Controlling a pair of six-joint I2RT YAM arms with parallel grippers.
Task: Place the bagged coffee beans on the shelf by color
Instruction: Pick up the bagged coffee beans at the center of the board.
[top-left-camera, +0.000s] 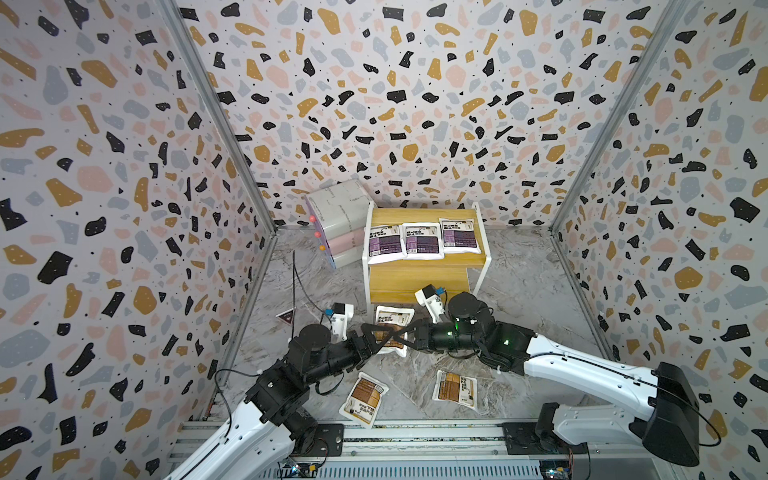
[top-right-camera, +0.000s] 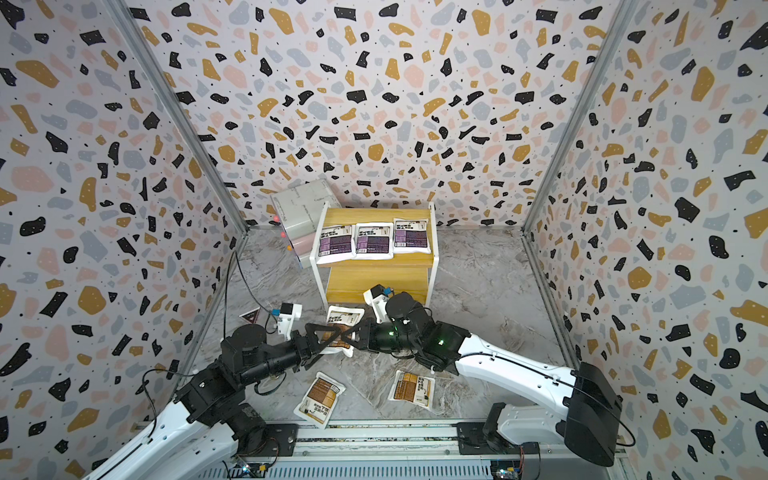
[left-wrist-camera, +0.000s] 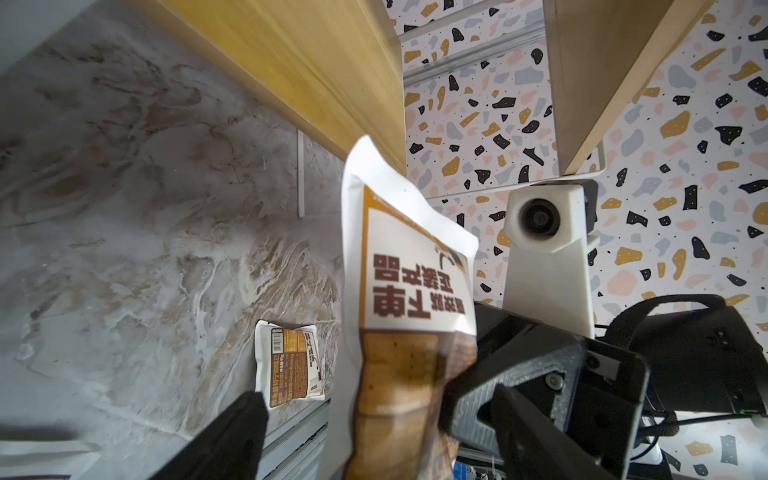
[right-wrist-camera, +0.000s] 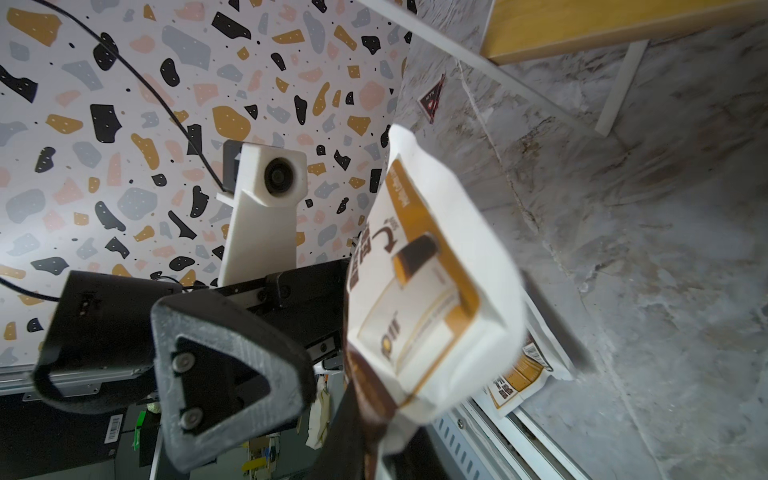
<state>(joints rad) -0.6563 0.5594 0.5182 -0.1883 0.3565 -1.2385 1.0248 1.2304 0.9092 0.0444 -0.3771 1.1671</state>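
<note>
A brown-label bag of coffee beans (top-left-camera: 392, 318) (top-right-camera: 343, 318) hangs just in front of the shelf's (top-left-camera: 415, 276) lower board, between the two grippers. My right gripper (top-left-camera: 401, 334) (right-wrist-camera: 382, 440) is shut on its lower edge (right-wrist-camera: 432, 291). My left gripper (top-left-camera: 384, 340) (left-wrist-camera: 382, 428) is open around the same bag (left-wrist-camera: 411, 291), with a gap at its fingers. Two more brown-label bags (top-left-camera: 365, 398) (top-left-camera: 456, 390) lie flat on the floor near the front. Three purple-label bags (top-left-camera: 384, 244) (top-left-camera: 422, 240) (top-left-camera: 459, 235) lie side by side on the top board.
Stacked white and pink boxes (top-left-camera: 338, 224) lean beside the shelf on its left. A dark triangular sticker (top-left-camera: 285, 319) lies on the marble floor, and a black cable loops up from my left arm. A metal rail (top-left-camera: 415, 440) runs along the front edge. Patterned walls close three sides.
</note>
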